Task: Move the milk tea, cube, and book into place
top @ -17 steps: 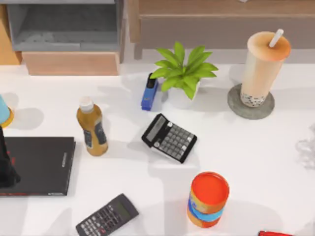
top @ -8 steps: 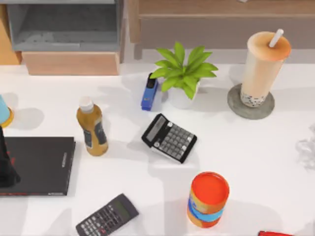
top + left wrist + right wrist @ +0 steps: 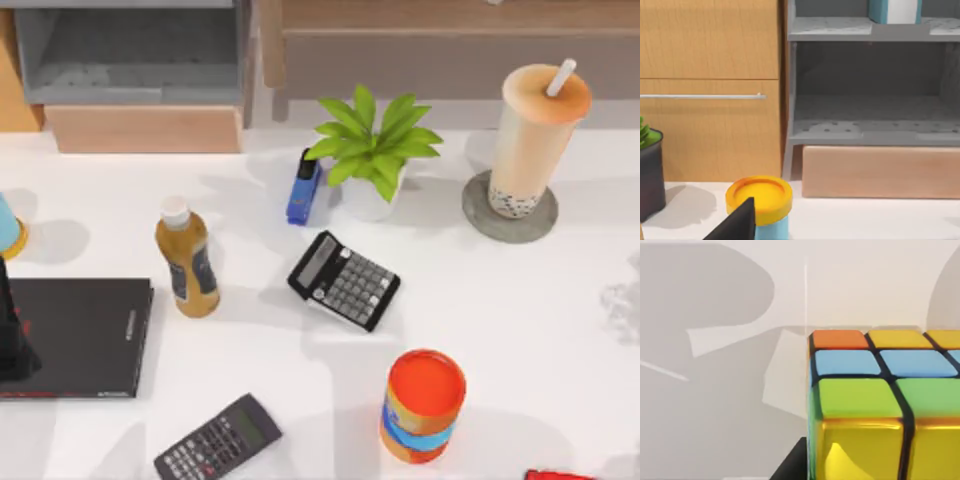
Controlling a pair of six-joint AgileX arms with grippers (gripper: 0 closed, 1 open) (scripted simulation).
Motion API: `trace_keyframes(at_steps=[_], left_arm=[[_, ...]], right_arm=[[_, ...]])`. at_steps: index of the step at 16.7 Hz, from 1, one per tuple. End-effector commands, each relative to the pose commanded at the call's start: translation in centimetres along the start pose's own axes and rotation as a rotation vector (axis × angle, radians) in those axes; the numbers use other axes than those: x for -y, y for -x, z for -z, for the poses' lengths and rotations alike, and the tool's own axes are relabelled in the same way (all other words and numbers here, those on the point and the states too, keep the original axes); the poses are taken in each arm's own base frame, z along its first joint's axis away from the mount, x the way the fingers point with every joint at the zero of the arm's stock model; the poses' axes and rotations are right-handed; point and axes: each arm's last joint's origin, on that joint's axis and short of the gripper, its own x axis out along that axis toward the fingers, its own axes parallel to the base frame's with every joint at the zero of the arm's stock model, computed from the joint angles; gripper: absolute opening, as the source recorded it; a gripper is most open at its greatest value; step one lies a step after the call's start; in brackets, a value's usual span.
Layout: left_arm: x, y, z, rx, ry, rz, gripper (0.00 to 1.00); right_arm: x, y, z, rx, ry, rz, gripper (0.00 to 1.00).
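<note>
The milk tea point(image 3: 538, 130), a tall cup of beige drink with a white straw, stands on a round grey coaster point(image 3: 478, 215) at the back right. The cube point(image 3: 875, 400), with orange, blue, green and yellow tiles, sits very close in the right wrist view on the white table. One dark finger point(image 3: 792, 465) of my right gripper is right beside its left face. A teal-blue book point(image 3: 879, 9) with white page edges stands on the upper level of the grey shelf point(image 3: 830, 27). My left arm point(image 3: 10, 340) hangs at the left edge over a flat black book point(image 3: 85, 335).
An amber bottle point(image 3: 188, 258), two calculators point(image 3: 344, 280) point(image 3: 218, 438), a blue stapler point(image 3: 303, 188), a potted plant point(image 3: 372, 150) and an orange can point(image 3: 424, 405) stand about the table. A yellow-lidded blue tub point(image 3: 759, 197) is near my left gripper's finger point(image 3: 737, 225). Wooden cabinets line the back.
A faint translucent shape at the top view's right edge has slid slightly to the right. Everything else stands as before.
</note>
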Motion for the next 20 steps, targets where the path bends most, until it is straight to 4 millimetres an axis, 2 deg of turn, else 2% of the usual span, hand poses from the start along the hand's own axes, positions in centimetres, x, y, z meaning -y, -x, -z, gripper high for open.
trace_keyframes(at_steps=[3, 7, 10, 12, 15, 20], left_arm=[[0.0, 0.0, 0.0, 0.0, 0.0, 0.0, 1.0], [0.0, 0.0, 0.0, 0.0, 0.0, 0.0, 1.0], [0.0, 0.0, 0.0, 0.0, 0.0, 0.0, 1.0], [0.0, 0.0, 0.0, 0.0, 0.0, 0.0, 1.0], [0.0, 0.0, 0.0, 0.0, 0.0, 0.0, 1.0], [0.0, 0.0, 0.0, 0.0, 0.0, 0.0, 1.0]], right_arm=[[0.0, 1.2, 0.1, 0.0, 0.001, 0.003, 0.0], [-0.1, 1.1, 0.0, -0.002, 0.0, 0.002, 0.0], [-0.5, 2.9, -1.5, 0.1, 0.004, 0.05, 0.0], [-1.2, 5.3, -3.7, 0.245, 0.009, 0.103, 0.0], [-3.0, 10.2, -8.3, 0.549, 0.014, 0.161, 0.0], [-9.0, 19.1, -15.9, 1.107, 0.021, 0.118, 0.0]])
